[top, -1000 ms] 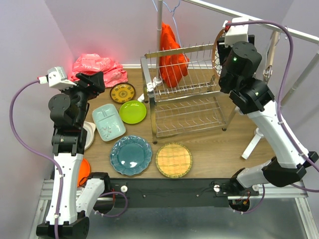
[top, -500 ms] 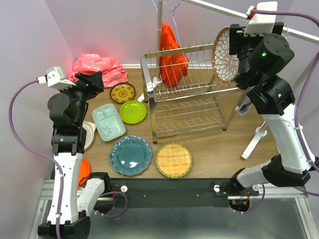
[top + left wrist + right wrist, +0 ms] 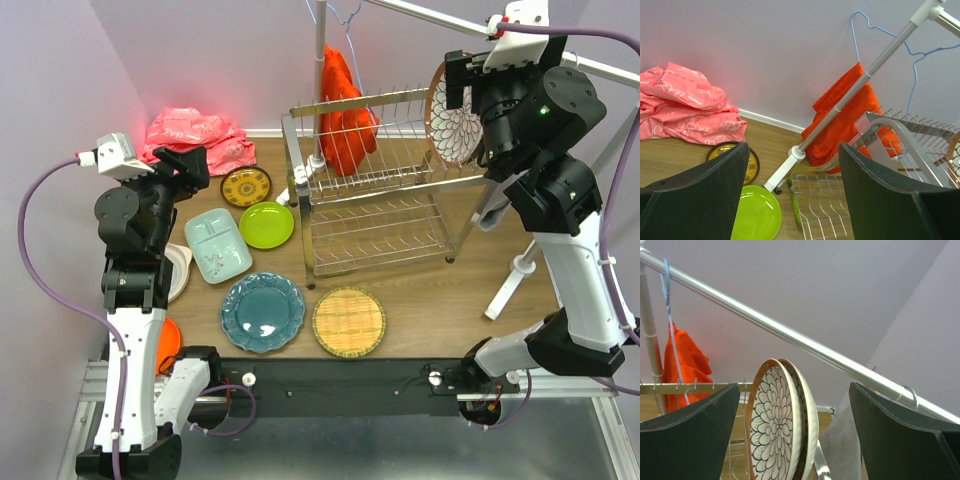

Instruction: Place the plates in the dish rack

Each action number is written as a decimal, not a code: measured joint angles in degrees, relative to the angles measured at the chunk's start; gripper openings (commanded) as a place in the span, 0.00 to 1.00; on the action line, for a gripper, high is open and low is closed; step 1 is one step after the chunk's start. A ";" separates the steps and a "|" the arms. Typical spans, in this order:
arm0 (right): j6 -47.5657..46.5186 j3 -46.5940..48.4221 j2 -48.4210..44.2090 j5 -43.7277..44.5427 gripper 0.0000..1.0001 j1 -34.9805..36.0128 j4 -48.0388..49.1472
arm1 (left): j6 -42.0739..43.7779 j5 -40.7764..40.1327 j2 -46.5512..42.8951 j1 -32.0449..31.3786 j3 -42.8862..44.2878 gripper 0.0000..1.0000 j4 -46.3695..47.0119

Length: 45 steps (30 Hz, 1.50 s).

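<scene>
The chrome dish rack (image 3: 370, 190) stands at the back middle of the table. Two white petal-patterned plates (image 3: 775, 425) stand on edge at the right end of its top tier (image 3: 452, 120). My right gripper (image 3: 462, 98) is open just in front of them, its fingers apart from them on either side (image 3: 794, 390). My left gripper (image 3: 185, 162) hangs open and empty over the table's left side (image 3: 794, 150). On the table lie a teal scalloped plate (image 3: 262, 311), a woven-yellow plate (image 3: 349, 321), a lime green plate (image 3: 266, 224), a mint tray (image 3: 217, 245) and a small dark-yellow plate (image 3: 246, 186).
An orange plate (image 3: 168, 342) and a pale dish (image 3: 182, 272) lie partly under the left arm. A pink bag (image 3: 195, 135) lies at the back left. A red-orange cloth (image 3: 340, 110) hangs from a rail behind the rack. A white stand leg (image 3: 510, 280) rests right of the rack.
The right gripper has opened wide and pulled up and back to the right, leaving the petal plate standing in the rack's top tier. The left arm has not moved.
</scene>
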 measured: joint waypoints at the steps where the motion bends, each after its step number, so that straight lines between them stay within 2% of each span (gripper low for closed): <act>1: -0.11 0.00 -0.04 -0.87 0.98 0.00 -0.11 | 0.22 0.11 0.00 0.00 0.04 0.81 -0.11; 18: 1.86 -2.97 -1.60 -18.16 0.97 0.07 -0.35 | 2.43 1.20 -0.87 0.09 1.75 0.81 -5.88; 26: 6.19 -2.86 -0.83 -26.99 0.97 0.07 -0.28 | 2.73 1.64 -3.23 0.11 0.57 0.81 -7.61; 39: 14.32 -5.09 -0.57 -47.91 0.99 0.07 -0.15 | 3.26 1.79 -4.20 0.11 -3.08 0.81 -9.88; 45: 17.16 -5.84 -0.33 -51.47 0.99 0.07 -0.17 | 3.43 2.60 -2.84 0.11 -5.38 0.81 -9.46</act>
